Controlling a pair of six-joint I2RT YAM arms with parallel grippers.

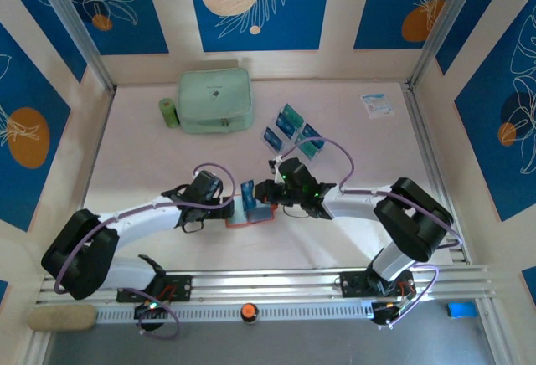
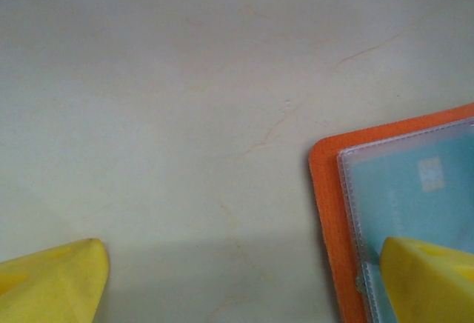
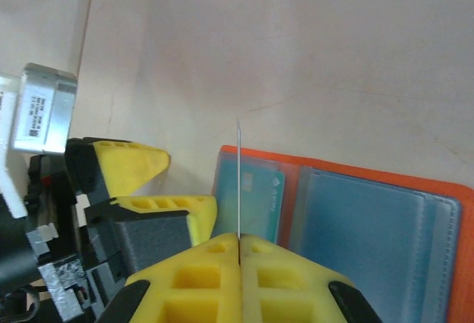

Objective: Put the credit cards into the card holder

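The orange card holder lies open on the table between the two arms. A teal credit card sits in its clear left sleeve. My right gripper is shut on another credit card, which stands upright and edge-on above the holder's left page. My left gripper is open at the holder's left edge. One of its yellow fingers lies over the sleeve and the other is over bare table. Several more credit cards stand further back.
The cards at the back sit in a clear tiered rack. A mint-green zip pouch and a small green cylinder lie at the back left. A white-and-blue leaflet is at the back right.
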